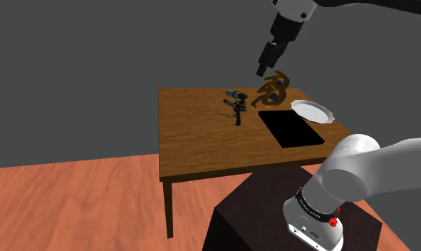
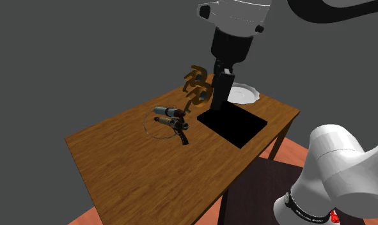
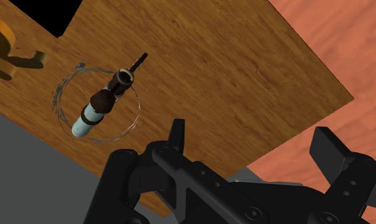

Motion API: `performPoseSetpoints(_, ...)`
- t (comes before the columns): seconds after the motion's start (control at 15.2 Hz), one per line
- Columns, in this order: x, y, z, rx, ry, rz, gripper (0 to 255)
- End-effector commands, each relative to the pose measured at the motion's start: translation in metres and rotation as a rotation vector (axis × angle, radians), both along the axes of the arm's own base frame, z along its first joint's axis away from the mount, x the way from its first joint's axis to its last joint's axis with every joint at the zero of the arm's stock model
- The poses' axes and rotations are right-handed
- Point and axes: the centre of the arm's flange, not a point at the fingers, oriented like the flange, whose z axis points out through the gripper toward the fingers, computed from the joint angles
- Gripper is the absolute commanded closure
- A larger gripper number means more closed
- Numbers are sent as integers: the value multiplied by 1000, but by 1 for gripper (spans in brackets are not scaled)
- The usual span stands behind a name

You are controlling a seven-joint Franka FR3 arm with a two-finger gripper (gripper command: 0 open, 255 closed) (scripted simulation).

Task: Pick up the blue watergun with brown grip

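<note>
On table (image 1: pixel 201 146), far side, ten o'clock of black mat (image 1: pixel 290 128) in shoulder view: watergun (image 1: pixel 236 103)
- Description: pale blue tank, brown bands and grip, dark barrel. Lies flat on the wood, with a thin wire loop (image 3: pixel 55 100) lying round it.
- Condition: untouched, no part of it lifted.

Task status: early, judged to be the approach stage
- Done: hand is over the table with its fingers ready.
- Left: travel across to the gun, descent, closing on it, lift. No grasp is begun.

Gripper (image 1: pixel 262 70)
- Shoulder view: hangs in the air, clear of the table, at eleven o'clock of a gold curled ornament (image 1: pixel 274 89). The gun sits at seven o'clock of it, well apart.
- Second exterior view: gripper (image 2: pixel 217 105) is in front of the ornament (image 2: pixel 197 89), with the gun (image 2: pixel 171 120) at nine o'clock of it.

Fingers: apart, with a wide gap and nothing held
- Wrist view: gripper (image 3: pixel 253 146) has only bare table edge and red floor (image 3: pixel 333 51) between its tips. The gun (image 3: pixel 100 111) lies ahead, outside one finger and not between the two.

Arm
- Shoulder view: comes down from the upper edge, hand pointing down and slanted toward seven o'clock.
- Second exterior view: hand near vertical.

Also present: white plate (image 1: pixel 312 112), at two o'clock of the mat
</note>
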Motion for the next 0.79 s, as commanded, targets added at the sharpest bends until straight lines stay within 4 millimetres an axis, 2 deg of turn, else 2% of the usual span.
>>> performPoseSetpoints(0.0,0,0,0,0,0,0,0)
performPoseSetpoints(0.73,142,-50,-66,-35,165,-201,0)
